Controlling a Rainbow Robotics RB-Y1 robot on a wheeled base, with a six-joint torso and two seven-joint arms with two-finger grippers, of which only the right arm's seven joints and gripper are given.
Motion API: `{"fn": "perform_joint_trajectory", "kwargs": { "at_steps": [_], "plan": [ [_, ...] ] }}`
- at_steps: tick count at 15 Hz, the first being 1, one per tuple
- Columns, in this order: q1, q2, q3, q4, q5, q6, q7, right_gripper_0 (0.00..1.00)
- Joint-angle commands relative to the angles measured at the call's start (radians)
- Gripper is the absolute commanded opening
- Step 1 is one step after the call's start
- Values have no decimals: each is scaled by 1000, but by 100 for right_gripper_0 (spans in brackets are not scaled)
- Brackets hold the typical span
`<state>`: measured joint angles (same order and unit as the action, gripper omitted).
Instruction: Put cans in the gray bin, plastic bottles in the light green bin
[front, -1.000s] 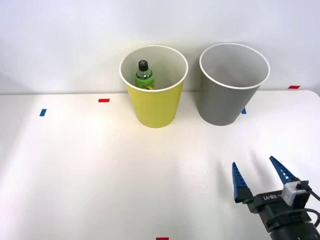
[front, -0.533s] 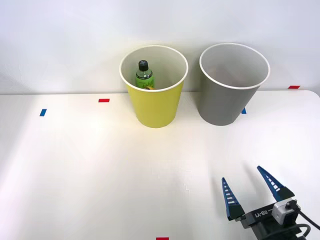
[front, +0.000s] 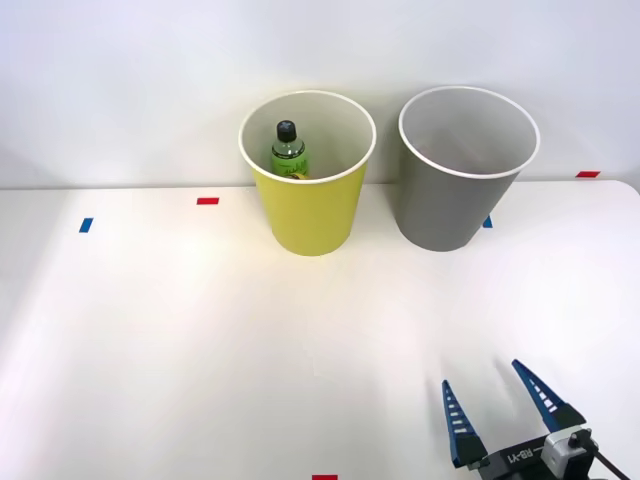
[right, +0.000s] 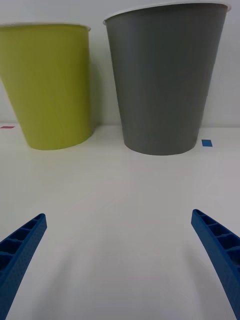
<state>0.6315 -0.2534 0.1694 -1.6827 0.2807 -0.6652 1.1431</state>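
Hand: the right hand (front: 500, 408) sits low over the tabletop (front: 180, 340), its two blue ribbed fingers (right: 20, 250) spread wide apart; nothing between them.

Bottle: the plastic bottle (front: 288, 150) stands upright inside the light green bin (front: 308, 215), well ahead of the hand and off to its left; black screw cap up, green label just clearing the near rim.

Bins: the gray bin (front: 455, 205) is straight ahead of the hand, the lime one just beside it on the left, the two apart; both tall, round, tapering to the base, white rim and white inside; smooth matte walls in the wrist view.

Gray bin contents: its visible upper inside shows nothing; the bottom is hidden, so cannot tell.

Tabletop: plain white and smooth; small red and blue tape marks (front: 207, 201) scattered on it, one blue mark (right: 207, 143) at the foot of the gray bin.

Handling, my call: the bottle looks light, thin-walled, a bit springy under a squeeze; the label film is likely slick; the stiffer spots are the cap and the neck under it, so a grip from above there would suit best.

Task reading: the one bottle on show already sits in the correct bin; no can is in sight.
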Motion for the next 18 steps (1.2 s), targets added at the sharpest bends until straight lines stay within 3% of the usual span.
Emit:
{"fn": "perform_joint_trajectory", "kwargs": {
  "at_steps": [1,4,18],
  "plan": [
    [11,-40,59,0,-100,-30,1,100],
    [22,-46,68,0,-150,-54,7,100],
    [27,-46,48,0,-150,-57,13,100]
  ]
}}
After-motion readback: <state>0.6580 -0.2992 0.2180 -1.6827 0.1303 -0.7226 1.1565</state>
